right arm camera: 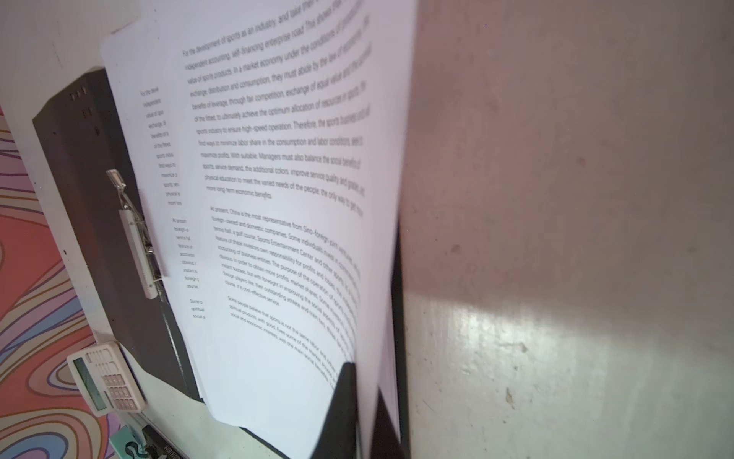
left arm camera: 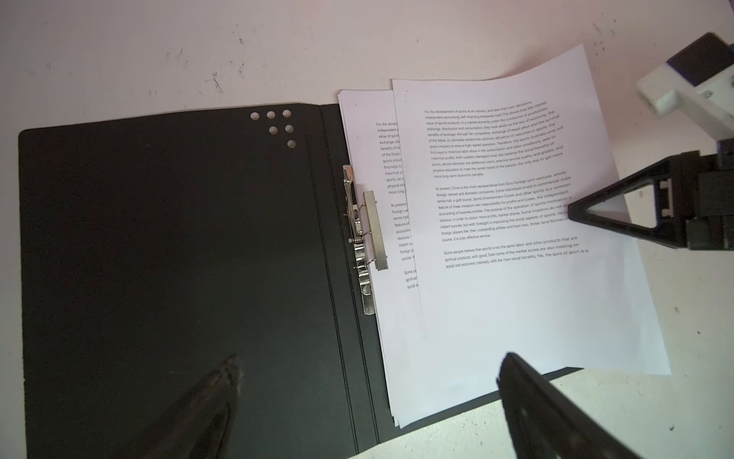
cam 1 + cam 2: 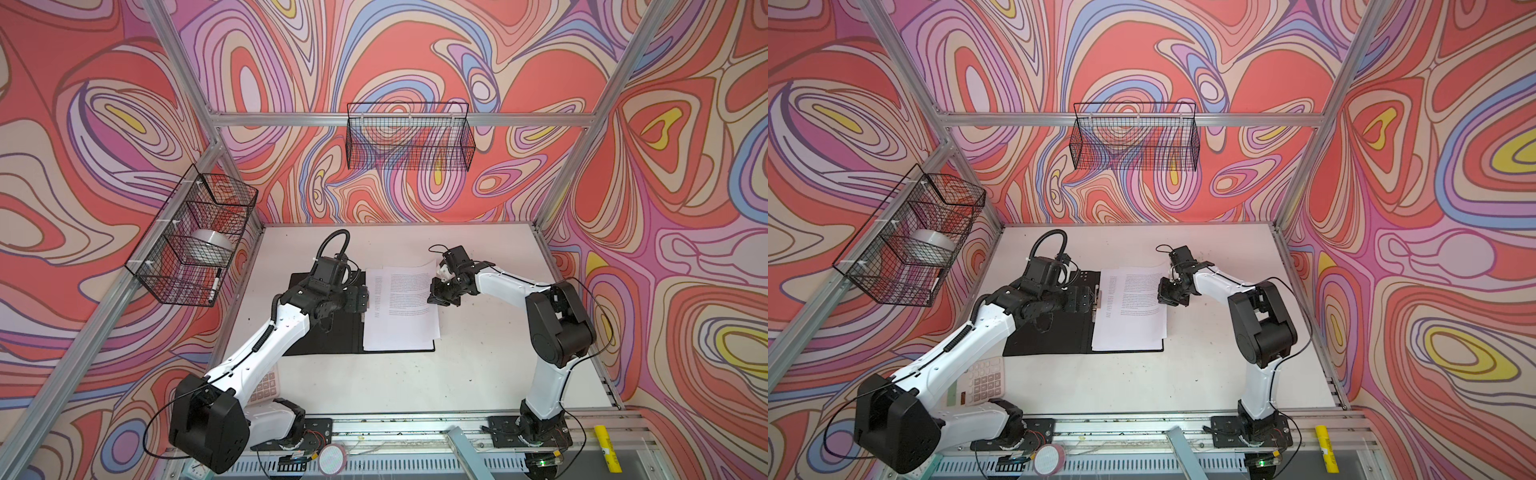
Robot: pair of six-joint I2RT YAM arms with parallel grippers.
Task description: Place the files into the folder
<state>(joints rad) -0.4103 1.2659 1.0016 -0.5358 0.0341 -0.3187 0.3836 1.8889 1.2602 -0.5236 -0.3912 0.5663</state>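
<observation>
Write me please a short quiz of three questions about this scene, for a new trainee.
1. True or false: the folder lies open, with its black inside up.
2. What is the right claw shut on? A. the calculator. B. the edge of the top sheet. C. nothing.
3. Fill in the blank: the left claw, above the folder, has its jaws ____.

Key: 1 true; 2 B; 3 open.
</observation>
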